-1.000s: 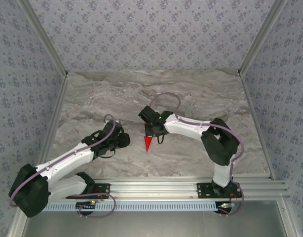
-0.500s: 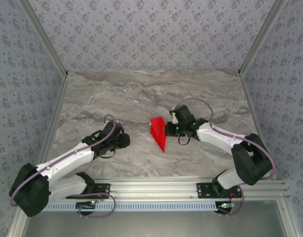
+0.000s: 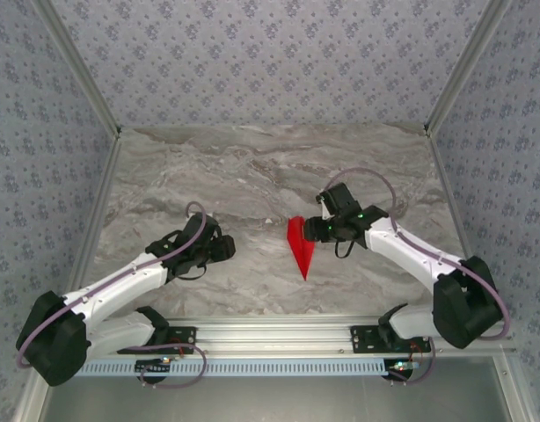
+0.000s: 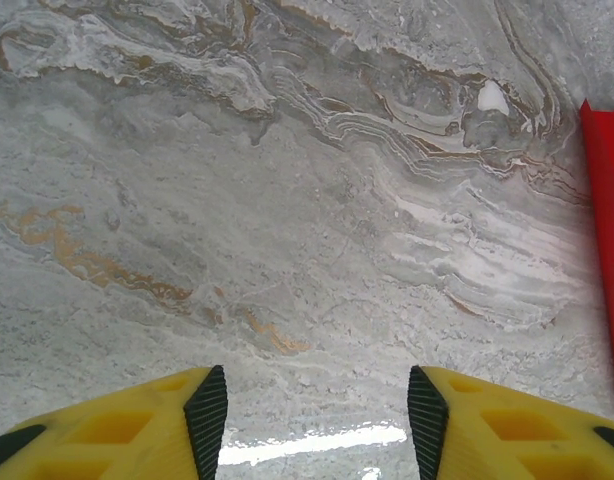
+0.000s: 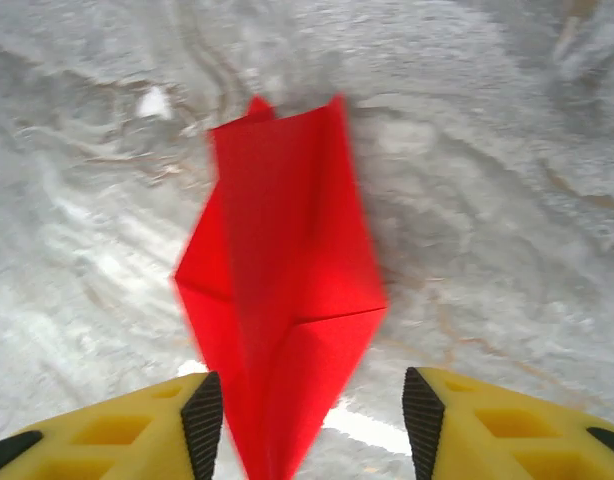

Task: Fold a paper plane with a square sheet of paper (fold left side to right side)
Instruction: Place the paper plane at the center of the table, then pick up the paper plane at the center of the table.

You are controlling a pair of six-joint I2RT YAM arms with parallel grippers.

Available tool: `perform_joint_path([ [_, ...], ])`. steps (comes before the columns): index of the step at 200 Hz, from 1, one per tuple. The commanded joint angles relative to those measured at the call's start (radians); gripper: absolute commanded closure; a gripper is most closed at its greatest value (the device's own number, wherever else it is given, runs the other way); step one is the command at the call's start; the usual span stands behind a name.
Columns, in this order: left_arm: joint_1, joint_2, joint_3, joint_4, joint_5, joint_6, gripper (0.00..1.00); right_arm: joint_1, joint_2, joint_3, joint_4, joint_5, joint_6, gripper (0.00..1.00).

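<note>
Right gripper (image 5: 312,412) is spread wide, the red paper plane (image 5: 282,300) loose beneath its fingers at mid-table (image 3: 252,176), nose toward the near edge, while the left gripper (image 4: 317,410) gapes over bare marble beside it.

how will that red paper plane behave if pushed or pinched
Probably light: the paper plane is thin folded paper, so a nudge would likely slide it across the glossy table. Its creased flaps look floppy and may crush under a firm pinch.
</note>
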Motion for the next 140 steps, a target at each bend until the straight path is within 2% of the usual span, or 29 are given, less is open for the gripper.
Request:
perform_joint_path([
  [1,0.005,-0.006,0.021,0.028,0.019,0.005,0.45,0.088,0.044,0.019,-0.103,0.005,-0.033,0.39],
  [21,0.005,-0.007,0.021,0.026,0.022,0.007,0.44,0.106,0.104,0.031,-0.094,0.000,-0.021,0.34],
  [62,0.005,-0.035,0.010,0.001,0.009,0.005,0.43,0.128,0.202,0.076,-0.105,0.021,-0.004,0.36],
  [106,0.006,-0.052,0.002,-0.008,-0.002,0.004,0.42,0.136,0.267,0.094,-0.086,0.018,0.008,0.52],
  [140,0.006,-0.056,0.003,-0.015,-0.001,0.005,0.41,0.139,0.320,0.108,-0.073,0.020,0.025,0.69],
])
